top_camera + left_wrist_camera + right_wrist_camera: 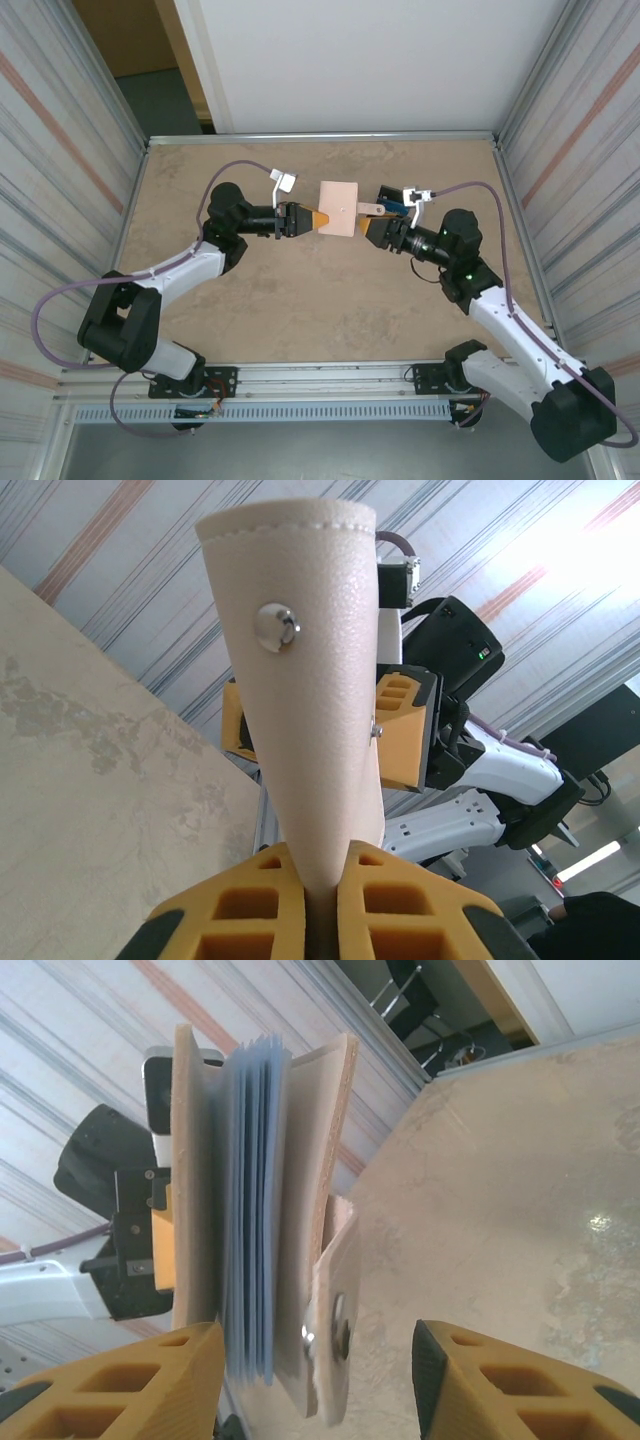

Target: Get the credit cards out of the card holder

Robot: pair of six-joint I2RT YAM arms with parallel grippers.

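The tan card holder (338,208) hangs above the table between the two arms. My left gripper (318,219) is shut on its folded edge, and the cover (310,680) with its metal snap stud (275,627) rises from between the yellow pads (260,900). My right gripper (315,1380) stands open at the holder's other edge. Between its fingers lie the pale blue inner sheets (250,1210) and the hanging snap tab (335,1330). I cannot tell the credit cards apart from those blue sheets.
The beige table (300,300) lies below, walled by ribbed panels on both sides. A metal rail (330,375) runs along the near edge by the arm bases. A small blue piece (392,207) shows just beyond the right gripper.
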